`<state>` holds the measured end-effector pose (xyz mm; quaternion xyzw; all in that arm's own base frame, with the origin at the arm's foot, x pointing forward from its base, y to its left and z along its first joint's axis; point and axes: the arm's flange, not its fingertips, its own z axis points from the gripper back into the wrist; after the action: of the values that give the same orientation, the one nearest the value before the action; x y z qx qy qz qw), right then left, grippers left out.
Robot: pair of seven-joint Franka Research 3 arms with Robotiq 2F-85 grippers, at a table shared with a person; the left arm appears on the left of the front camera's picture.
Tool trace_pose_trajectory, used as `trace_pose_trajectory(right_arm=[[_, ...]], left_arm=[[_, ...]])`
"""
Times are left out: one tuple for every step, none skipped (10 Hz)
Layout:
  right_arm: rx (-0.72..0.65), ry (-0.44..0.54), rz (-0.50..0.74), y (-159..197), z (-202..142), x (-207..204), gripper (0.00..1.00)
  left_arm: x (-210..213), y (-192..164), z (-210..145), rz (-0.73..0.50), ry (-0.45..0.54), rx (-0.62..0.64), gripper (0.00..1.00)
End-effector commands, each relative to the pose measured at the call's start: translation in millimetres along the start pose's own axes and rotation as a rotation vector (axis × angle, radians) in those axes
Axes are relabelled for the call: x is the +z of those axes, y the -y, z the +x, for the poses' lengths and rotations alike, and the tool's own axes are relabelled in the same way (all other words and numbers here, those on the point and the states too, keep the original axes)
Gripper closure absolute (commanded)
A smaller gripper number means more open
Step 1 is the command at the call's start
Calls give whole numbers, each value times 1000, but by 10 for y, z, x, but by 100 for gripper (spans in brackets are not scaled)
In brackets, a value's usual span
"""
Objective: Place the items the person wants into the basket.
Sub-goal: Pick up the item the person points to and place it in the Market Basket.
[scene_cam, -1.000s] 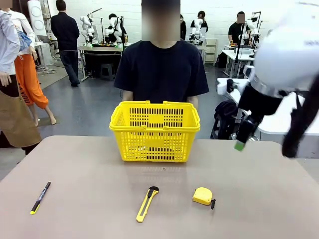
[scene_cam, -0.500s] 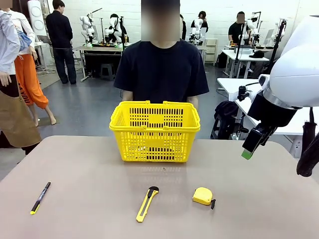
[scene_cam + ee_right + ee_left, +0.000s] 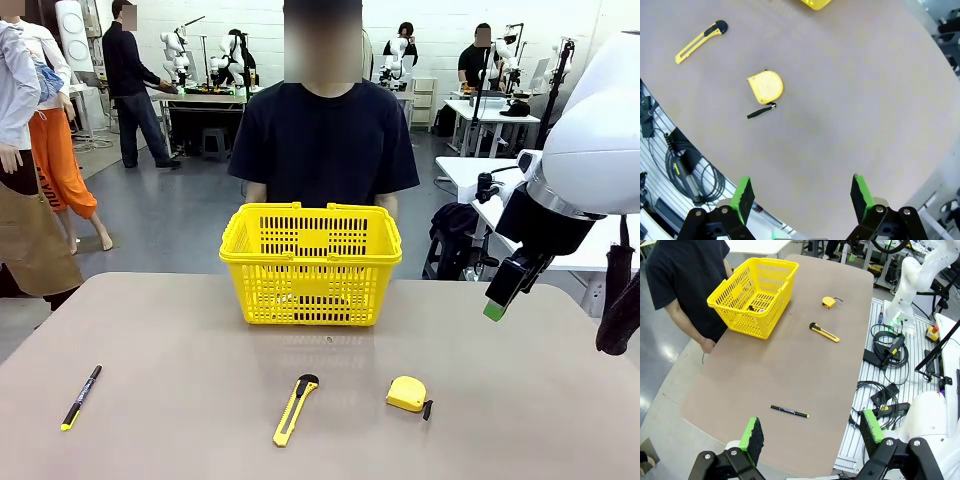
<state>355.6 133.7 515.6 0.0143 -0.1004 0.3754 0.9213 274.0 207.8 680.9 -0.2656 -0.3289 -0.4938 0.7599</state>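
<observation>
Front view shows the right gripper (image 3: 495, 308), jaws released and empty like those of the left gripper (image 3: 811, 429), now come to rest above the table, right of the tape measure (image 3: 406, 393), which is probably next for the basket (image 3: 310, 212).

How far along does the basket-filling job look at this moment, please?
Done: a dark item lies inside the basket. In hand: nothing; the left gripper and right gripper are both open and empty above the table. Left: the tape measure lies on the table, unpicked.
</observation>
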Motion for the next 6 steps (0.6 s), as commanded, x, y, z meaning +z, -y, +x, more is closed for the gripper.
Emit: trace_pose_trajectory(right_arm=[[-1, 1, 1, -4, 2, -1, 0], [11, 86, 4, 18, -395, 347, 0], [42, 162, 15, 30, -746, 657, 0], [80, 241, 48, 66, -1060, 934, 0], [90, 318, 74, 146, -1352, 1149, 0], [115, 404, 120, 240, -1625, 1321, 0]], left_arm=[[13, 7, -8, -5, 16, -29, 0], [13, 7, -8, -5, 16, -29, 0], [13, 7, -8, -5, 16, -29, 0], [13, 7, -8, -5, 16, -29, 0], [13, 7, -8, -5, 16, -29, 0], [13, 7, -8, -5, 16, -29, 0]])
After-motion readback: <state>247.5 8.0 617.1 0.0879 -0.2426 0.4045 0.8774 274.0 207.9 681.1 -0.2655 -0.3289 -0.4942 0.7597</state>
